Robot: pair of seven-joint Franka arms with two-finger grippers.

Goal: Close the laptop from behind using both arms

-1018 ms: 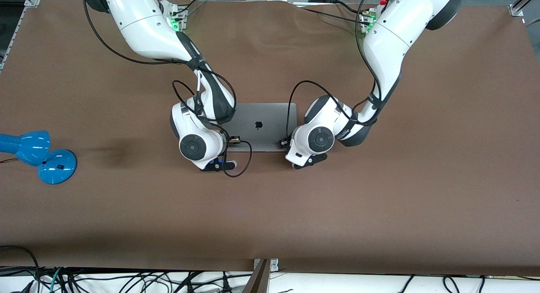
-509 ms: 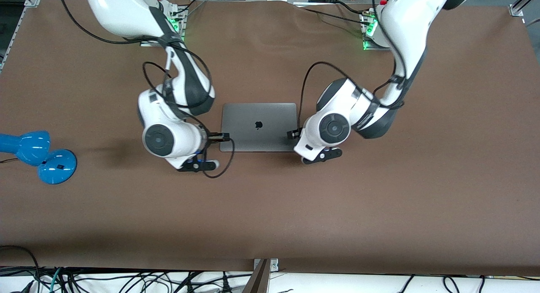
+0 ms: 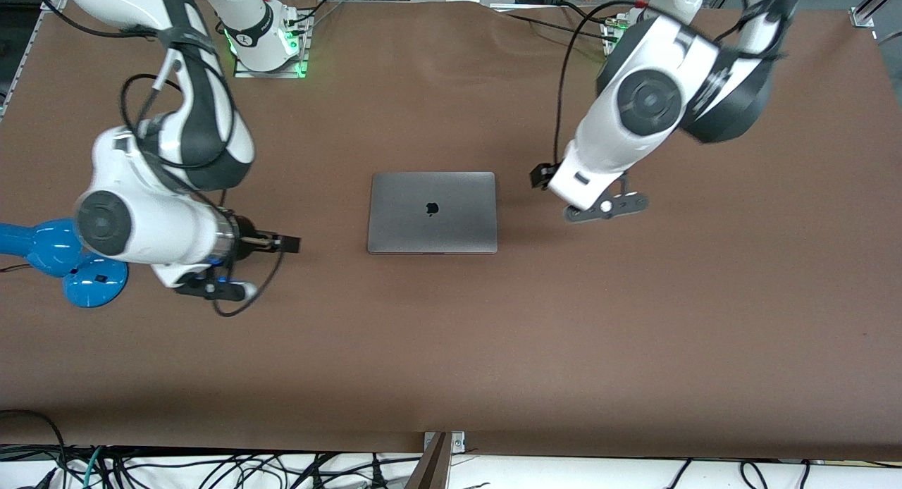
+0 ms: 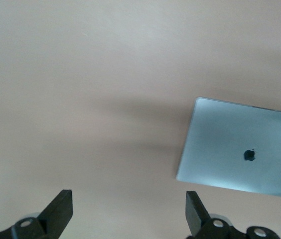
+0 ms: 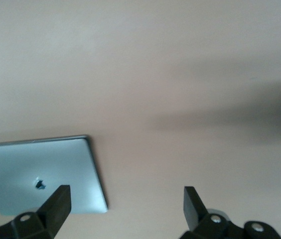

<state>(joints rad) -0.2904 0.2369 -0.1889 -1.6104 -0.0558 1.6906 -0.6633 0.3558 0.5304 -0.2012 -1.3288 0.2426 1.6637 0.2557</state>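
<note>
Laptop [image 3: 432, 212]: lay shut, flat on surface [image 3: 451, 348].
Left tool [image 4: 129, 213]: spread wide, empty, over bare surface.
Right tool [image 5: 126, 209]: spread wide, empty, over bare surface.

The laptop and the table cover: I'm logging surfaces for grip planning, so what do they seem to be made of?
The laptop, lying closed, looks like grey metal with a matte, brushed finish: it shows an even soft sheen and a dark inlaid logo. The table cover looks like brown matte paper or thin fabric, judging by faint wrinkles and no glare; which one is unclear.
</note>
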